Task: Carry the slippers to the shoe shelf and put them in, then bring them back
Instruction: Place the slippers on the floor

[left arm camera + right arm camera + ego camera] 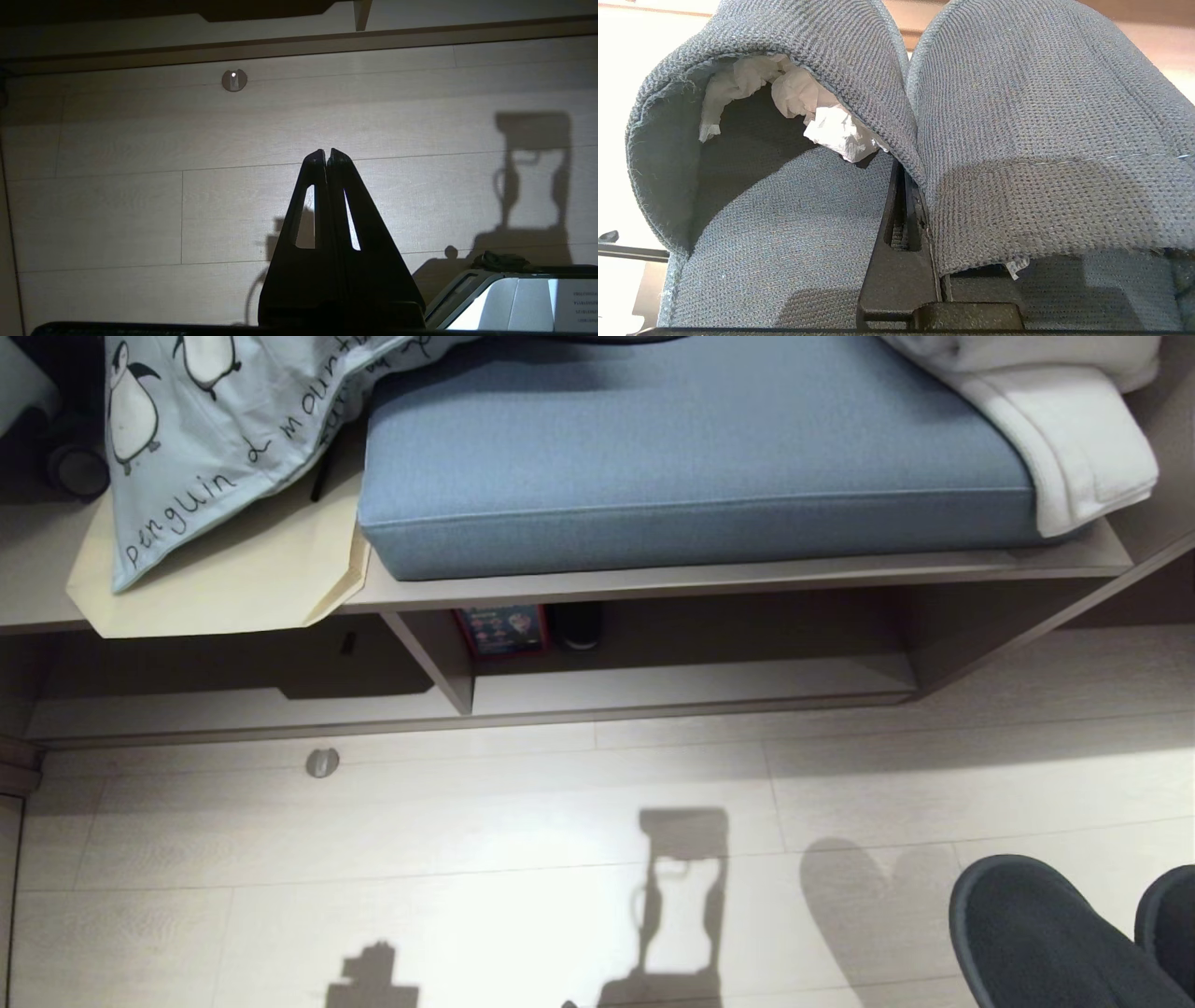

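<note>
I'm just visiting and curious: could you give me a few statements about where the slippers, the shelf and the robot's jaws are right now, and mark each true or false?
1. The right gripper has its jaws shut on the slippers. True.
2. The slippers already sit inside the shoe shelf. False: they are held above the floor.
3. The left gripper carries one slipper. False: its jaws are shut on nothing.
4. White paper is stuffed in one slipper. True.
5. A blue cushion lies above the shelf. True.

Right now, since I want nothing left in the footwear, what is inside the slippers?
Crumpled white paper is stuffed in the toe of one of the slippers, which the right gripper holds. The other slipper's inside is covered by its own upper, so nothing there can be seen.
</note>
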Robot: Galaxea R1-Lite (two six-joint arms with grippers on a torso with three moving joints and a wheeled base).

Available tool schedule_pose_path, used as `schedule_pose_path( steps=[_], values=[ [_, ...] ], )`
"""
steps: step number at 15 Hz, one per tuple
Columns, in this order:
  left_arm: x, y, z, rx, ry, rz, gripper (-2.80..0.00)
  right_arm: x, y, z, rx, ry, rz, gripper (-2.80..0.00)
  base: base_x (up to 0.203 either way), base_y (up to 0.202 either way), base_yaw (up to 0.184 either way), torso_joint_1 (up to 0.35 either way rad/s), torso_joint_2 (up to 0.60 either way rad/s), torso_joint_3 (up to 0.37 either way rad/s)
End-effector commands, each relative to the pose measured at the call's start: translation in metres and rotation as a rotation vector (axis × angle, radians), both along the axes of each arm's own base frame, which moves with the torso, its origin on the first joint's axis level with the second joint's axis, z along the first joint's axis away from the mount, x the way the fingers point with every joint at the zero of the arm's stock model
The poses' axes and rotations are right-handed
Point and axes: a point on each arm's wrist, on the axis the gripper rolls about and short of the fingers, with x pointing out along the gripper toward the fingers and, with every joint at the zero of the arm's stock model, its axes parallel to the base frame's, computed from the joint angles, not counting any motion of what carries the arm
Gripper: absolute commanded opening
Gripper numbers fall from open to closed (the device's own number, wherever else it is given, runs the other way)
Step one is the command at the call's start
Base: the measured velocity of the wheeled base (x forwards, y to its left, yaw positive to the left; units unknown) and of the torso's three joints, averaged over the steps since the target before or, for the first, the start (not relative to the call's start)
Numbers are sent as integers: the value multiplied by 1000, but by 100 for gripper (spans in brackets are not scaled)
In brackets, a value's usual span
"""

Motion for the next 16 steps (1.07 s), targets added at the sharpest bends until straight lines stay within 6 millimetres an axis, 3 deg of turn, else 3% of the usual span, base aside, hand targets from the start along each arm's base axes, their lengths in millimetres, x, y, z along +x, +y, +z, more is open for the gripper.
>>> schedule_pose_path(
  steps=[1,16],
  values=[
    [0,0,0,0,1,1,-280,0,0,0,-1,2,0,-280,0,0,0,2,4,207],
    [0,0,0,0,1,1,-280,0,0,0,-1,3,0,-280,0,0,0,2,1,203]
  ],
)
